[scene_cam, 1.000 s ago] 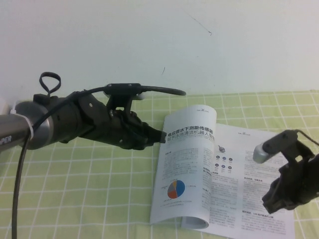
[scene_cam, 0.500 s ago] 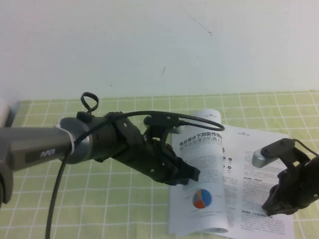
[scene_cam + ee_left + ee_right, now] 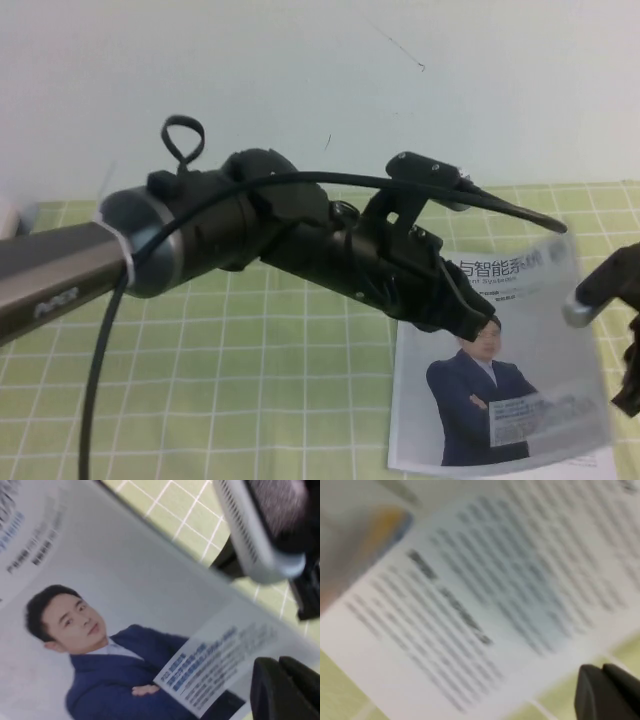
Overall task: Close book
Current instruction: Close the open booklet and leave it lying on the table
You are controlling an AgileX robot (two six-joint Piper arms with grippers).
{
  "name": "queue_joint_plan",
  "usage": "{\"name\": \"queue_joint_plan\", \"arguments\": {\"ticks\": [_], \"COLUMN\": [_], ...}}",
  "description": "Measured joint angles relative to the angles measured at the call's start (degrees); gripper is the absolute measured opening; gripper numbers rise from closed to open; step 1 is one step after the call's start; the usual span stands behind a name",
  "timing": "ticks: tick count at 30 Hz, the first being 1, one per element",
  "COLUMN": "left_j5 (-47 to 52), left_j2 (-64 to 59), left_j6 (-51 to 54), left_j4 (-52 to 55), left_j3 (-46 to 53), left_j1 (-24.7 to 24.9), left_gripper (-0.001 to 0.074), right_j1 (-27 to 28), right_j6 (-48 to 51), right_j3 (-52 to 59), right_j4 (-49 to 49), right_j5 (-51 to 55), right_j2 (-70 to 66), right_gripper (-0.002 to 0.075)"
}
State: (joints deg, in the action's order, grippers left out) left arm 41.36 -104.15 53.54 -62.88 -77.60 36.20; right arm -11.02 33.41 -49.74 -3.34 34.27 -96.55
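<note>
A thin white paper magazine point(image 3: 500, 390) is lying toward the right of the green-checked desk point(image 3: 250, 380), front cover facing up. The cover is showing a man in a dark blue suit with arms crossed, and large dark characters are running across its top. A white page edge is peeking out below. Its right side is blurring. The left gripper point(image 3: 478, 322) is hovering over its upper left, and the right gripper point(image 3: 632, 385) is sitting by its right edge.
</note>
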Motion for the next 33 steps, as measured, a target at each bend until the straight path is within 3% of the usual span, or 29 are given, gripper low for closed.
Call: {"name": "queue_joint_plan", "arguments": {"ticks": [3,7,13,19,22,26,33], "left_j5": [-0.01,1.48,5.77,5.57,2.53,-5.64,-18.45], "left_j2": [4.83,10.80,20.23,33.43,40.61,52.36,67.68], "left_j6": [-7.34,-21.46,-43.58,-63.38,-68.01,-71.81,-73.67], "left_j4": [11.99,30.84,60.34,81.62,85.45,87.03,87.27], "left_j3": [-0.21,-0.21,1.29,11.27,18.54,28.94,44.10], "left_j1": [0.00,0.00,0.00,-0.09,-0.09,-0.09,-0.13], "left_gripper": [-0.0004,-0.0004,-0.0004,-0.0004,-0.0004,-0.0004,-0.0004], "right_j1": [1.99,3.64,3.63,3.63,3.63,3.63,3.63], "right_j6": [-11.13,-18.70,-20.91,-21.02,-20.25,-11.99,-6.09], "right_j3": [-2.45,-3.70,-3.74,-0.64,3.29,9.97,21.95], "right_j4": [12.58,20.65,21.38,20.40,16.19,5.31,-8.39], "right_j5": [4.09,5.80,12.86,16.87,16.34,12.58,6.06], "right_j2": [6.85,17.22,32.59,47.33,55.23,64.42,75.03], "right_gripper": [-0.0003,-0.0003,-0.0003,-0.0003,-0.0003,-0.0003,-0.0003]}}
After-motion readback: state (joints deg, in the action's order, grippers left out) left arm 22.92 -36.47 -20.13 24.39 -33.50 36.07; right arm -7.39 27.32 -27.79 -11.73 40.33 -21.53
